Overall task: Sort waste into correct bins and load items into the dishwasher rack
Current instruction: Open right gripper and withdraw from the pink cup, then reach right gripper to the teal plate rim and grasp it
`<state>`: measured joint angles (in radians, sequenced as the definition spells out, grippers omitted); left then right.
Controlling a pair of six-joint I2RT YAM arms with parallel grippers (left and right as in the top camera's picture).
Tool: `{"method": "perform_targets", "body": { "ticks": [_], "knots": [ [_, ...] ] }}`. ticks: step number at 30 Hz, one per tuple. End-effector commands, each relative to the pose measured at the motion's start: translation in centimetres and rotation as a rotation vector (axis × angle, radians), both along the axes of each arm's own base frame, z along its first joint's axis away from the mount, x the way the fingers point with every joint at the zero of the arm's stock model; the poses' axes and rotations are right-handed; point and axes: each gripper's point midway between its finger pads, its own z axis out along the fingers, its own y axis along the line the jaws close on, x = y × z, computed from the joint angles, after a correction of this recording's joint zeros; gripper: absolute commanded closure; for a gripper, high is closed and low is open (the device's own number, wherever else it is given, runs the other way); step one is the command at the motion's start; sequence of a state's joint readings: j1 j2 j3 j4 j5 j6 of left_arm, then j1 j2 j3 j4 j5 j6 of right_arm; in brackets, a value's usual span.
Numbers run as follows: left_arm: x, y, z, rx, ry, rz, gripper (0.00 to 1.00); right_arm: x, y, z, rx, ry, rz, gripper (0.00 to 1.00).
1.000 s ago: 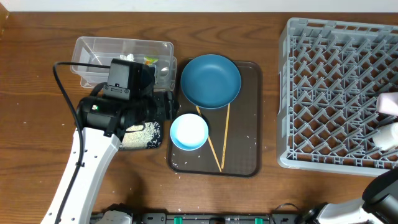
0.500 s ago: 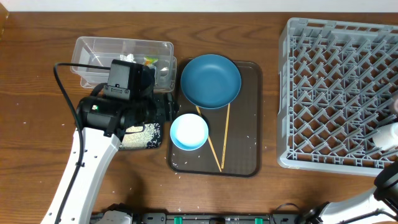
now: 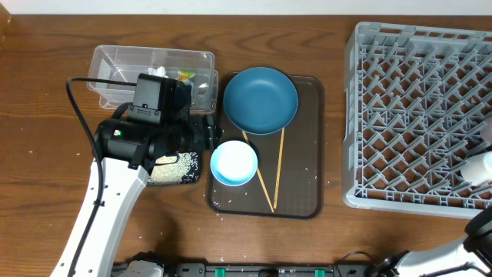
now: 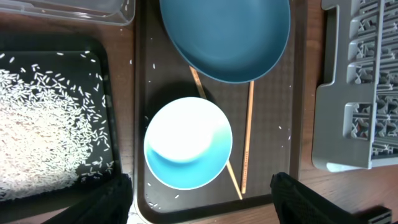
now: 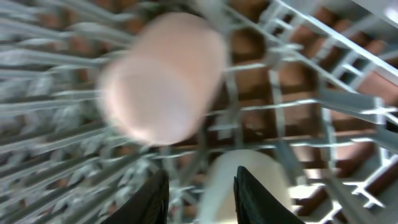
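Observation:
My left gripper [image 4: 200, 188] is open and empty, hovering near the light-blue bowl [image 4: 188, 143]; in the overhead view it [image 3: 206, 132] sits left of that bowl [image 3: 234, 163]. The dark-blue plate [image 3: 260, 100] and two chopsticks [image 3: 275, 165] lie on the brown tray. My right gripper [image 5: 199, 193] is open over the grey rack [image 3: 419, 115]. A blurred pink cup [image 5: 161, 78] lies ahead of it, and a white cup [image 5: 245, 180] lies just beyond its fingers. The clear tub [image 3: 115, 65] holds the tissue [image 3: 157, 71] and wrapper [image 3: 184, 75]. The black tray [image 3: 173, 178] holds rice [image 4: 37, 124].
The dark-brown serving tray [image 3: 304, 192] carries the plate, bowl, chopsticks and scattered rice grains. The white cup [image 3: 480, 165] shows at the rack's right edge. The left arm's black cable [image 3: 73, 100] loops beside the clear tub. The right arm [image 3: 480, 231] enters at bottom right.
The pink cup at the rack's right edge has slid partly out of the overhead view to the right. The right arm has shifted at bottom right. The left arm has not moved.

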<state>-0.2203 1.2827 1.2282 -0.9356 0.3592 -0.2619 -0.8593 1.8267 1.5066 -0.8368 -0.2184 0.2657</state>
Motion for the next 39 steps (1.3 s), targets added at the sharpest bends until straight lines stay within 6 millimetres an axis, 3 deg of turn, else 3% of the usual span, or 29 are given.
{"method": "perform_targets", "body": {
  "ticks": [1,4,9,17,21,27,34,39],
  "knots": [
    [0.0,0.3,0.0,0.015,-0.005,0.004,0.25,2.5,3.0,6.9,-0.066,-0.178,0.167,0.66],
    [0.2,1.1,-0.3,0.055,-0.010,0.026,0.25,3.3,6.1,9.4,-0.089,-0.229,0.290,0.64],
    [-0.1,2.1,-0.9,0.110,0.009,0.050,0.25,5.2,14.2,12.1,-0.092,-0.278,0.545,0.58],
    [-1.5,2.4,-2.5,0.130,0.083,0.048,0.25,8.9,29.5,11.6,-0.046,-0.285,0.952,0.48],
    [-2.1,2.6,-3.0,0.139,0.119,0.046,0.24,10.3,35.8,9.1,-0.086,-0.220,1.088,0.47],
    [-2.4,2.6,-3.5,0.145,0.138,0.044,0.24,11.3,42.5,3.4,-0.102,-0.086,1.158,0.47],
    [-2.4,2.7,-3.5,0.147,0.138,0.046,0.24,11.9,46.9,-3.7,-0.077,0.046,1.124,0.49],
    [-2.4,2.8,-3.5,0.151,0.137,0.047,0.24,11.8,48.0,-7.9,-0.066,0.129,1.068,0.65]
  ]
}}
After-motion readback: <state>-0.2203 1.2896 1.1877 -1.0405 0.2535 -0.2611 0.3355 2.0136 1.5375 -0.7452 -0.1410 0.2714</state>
